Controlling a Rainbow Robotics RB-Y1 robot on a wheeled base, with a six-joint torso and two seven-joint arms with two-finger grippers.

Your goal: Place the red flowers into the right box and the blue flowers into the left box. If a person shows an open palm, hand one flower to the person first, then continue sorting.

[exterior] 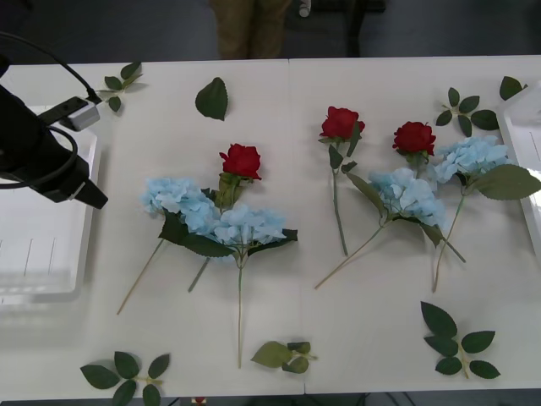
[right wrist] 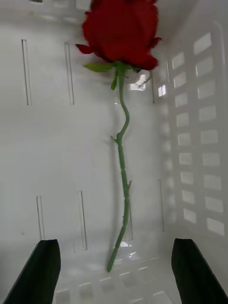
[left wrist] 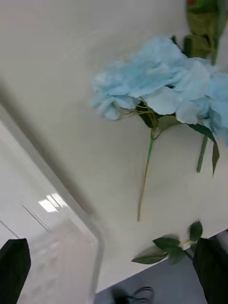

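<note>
Three red flowers [exterior: 242, 161] [exterior: 341, 123] [exterior: 414, 137] lie on the white table among several blue flowers [exterior: 173, 194] [exterior: 245, 224] [exterior: 410, 194] [exterior: 469, 156]. Another red flower [right wrist: 121, 33] lies on the floor of the right box [right wrist: 194, 142], its stem running toward my right gripper [right wrist: 115, 247]. That gripper hangs open above it, holding nothing. My left arm [exterior: 42, 152] reaches over the left box [exterior: 42, 254]. The left gripper [left wrist: 111, 251] is open over the box's corner [left wrist: 71, 251], near a blue flower [left wrist: 142, 80] on the table.
Loose green leaf sprigs [exterior: 211, 98] [exterior: 122, 376] [exterior: 456, 342] [exterior: 287, 355] [exterior: 467, 112] are scattered over the table. The right box's rim [exterior: 517, 127] shows at the right edge. A person's legs [exterior: 249, 25] stand beyond the table's far edge.
</note>
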